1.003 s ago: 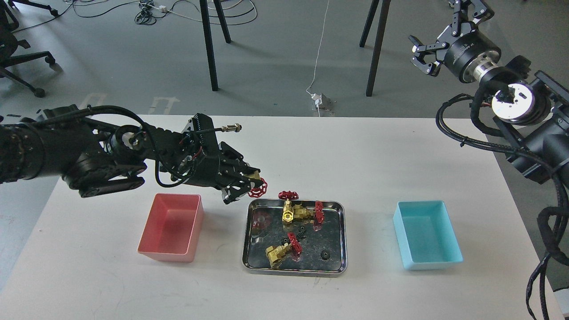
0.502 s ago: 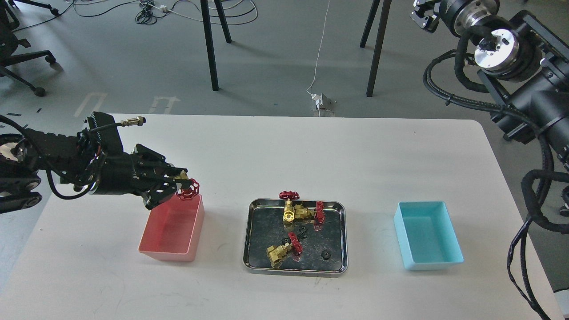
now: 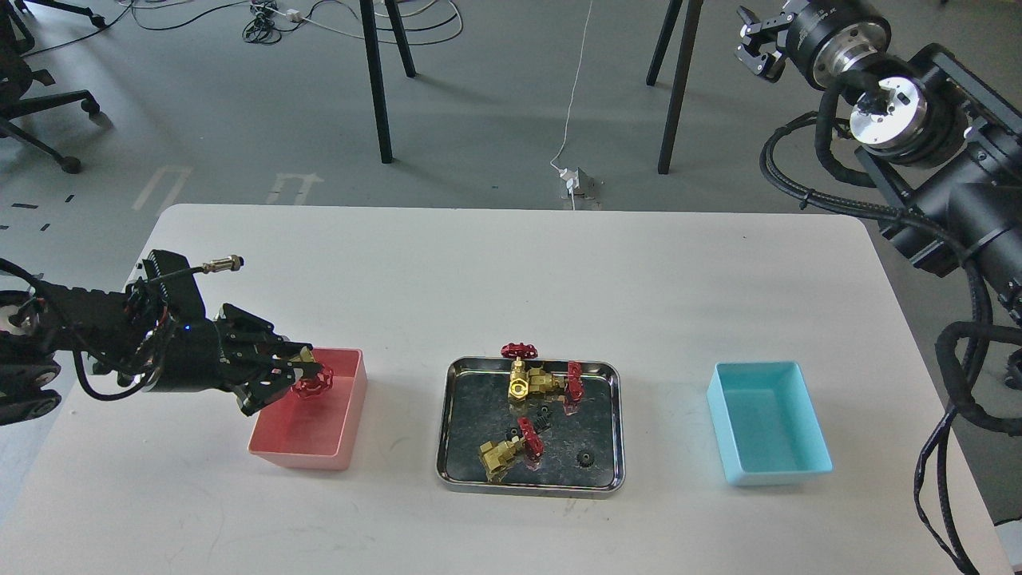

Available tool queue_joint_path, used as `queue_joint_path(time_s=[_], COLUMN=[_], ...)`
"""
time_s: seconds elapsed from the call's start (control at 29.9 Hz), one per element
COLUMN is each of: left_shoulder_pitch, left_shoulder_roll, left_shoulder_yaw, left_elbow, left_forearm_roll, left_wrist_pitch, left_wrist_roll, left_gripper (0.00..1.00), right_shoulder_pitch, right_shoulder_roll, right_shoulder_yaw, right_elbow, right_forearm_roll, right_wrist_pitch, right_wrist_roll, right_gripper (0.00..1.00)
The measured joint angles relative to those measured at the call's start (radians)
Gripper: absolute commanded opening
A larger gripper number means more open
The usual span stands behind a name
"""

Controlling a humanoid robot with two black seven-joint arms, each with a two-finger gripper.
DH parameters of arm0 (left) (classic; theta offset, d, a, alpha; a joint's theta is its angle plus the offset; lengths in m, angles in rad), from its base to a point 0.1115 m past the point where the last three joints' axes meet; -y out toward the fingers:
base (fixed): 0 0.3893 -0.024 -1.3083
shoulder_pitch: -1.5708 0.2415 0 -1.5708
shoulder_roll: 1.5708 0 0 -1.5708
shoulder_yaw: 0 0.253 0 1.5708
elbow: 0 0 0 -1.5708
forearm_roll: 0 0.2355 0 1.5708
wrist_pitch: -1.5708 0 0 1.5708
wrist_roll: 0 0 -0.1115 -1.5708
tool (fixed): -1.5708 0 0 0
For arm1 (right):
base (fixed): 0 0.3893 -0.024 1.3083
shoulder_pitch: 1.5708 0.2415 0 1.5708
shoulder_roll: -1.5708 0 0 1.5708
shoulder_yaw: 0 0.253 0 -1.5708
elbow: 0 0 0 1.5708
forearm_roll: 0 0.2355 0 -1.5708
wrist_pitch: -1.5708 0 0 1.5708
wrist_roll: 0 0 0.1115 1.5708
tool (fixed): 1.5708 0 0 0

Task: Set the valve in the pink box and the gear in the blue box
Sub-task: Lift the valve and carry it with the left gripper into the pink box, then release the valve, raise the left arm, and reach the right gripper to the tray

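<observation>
Left tool [image 3: 307,375] clamped on small brass valve with red handwheel [image 3: 311,382] above salmon-pink plastic bin [image 3: 307,451] near table's left edge; more valves and black gears waiting in steel tray [image 3: 447,431]; cyan bin [image 3: 770,467] empty; right tool [image 3: 754,48] raised, grip unclear.

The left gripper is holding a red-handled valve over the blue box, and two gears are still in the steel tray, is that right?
Not quite. In the head view, the left gripper holds the valve over the pink box, not the blue box, which sits apart on the far side of the steel tray. The gear count is off too: more than two gears remain in the tray.
</observation>
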Motion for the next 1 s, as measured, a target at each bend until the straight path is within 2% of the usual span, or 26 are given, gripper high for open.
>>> queue_joint_path(time_s=[0.23,0.5,0.57,0.67,1.0], left_shoulder_pitch=[0.053,0.119,0.126,0.130,0.131], left_shoulder_roll=[-0.008,-0.073,-0.084,-0.091,-0.092], left_shoulder_yaw=[-0.035,-0.046,-0.046,-0.046,-0.058], left_elbow=[0.031,0.108,0.118,0.123,0.122], left_forearm_roll=[0.000,-0.002,-0.002,-0.003,-0.011], left_wrist_pitch=[0.001,0.001,0.001,0.000,-0.001], left_wrist_roll=[0.000,0.000,0.000,0.000,0.000], left_gripper=[0.13,0.20,0.26,0.42,0.72], right_shoulder_pitch=[-0.017,-0.029,-0.030,-0.037,-0.044], right_shoulder_roll=[0.000,-0.003,-0.004,-0.004,-0.007], right_shoulder_yaw=[0.000,0.000,0.001,0.001,0.002], right_elbow=[0.002,0.003,0.003,0.003,0.006], right_forearm_roll=[0.002,0.003,0.003,0.003,0.003], right_wrist_pitch=[0.000,0.001,0.001,0.002,0.002], right_wrist_roll=[0.001,0.001,0.001,0.002,0.001], right_gripper=[1.00,1.00,1.00,1.00,1.00])
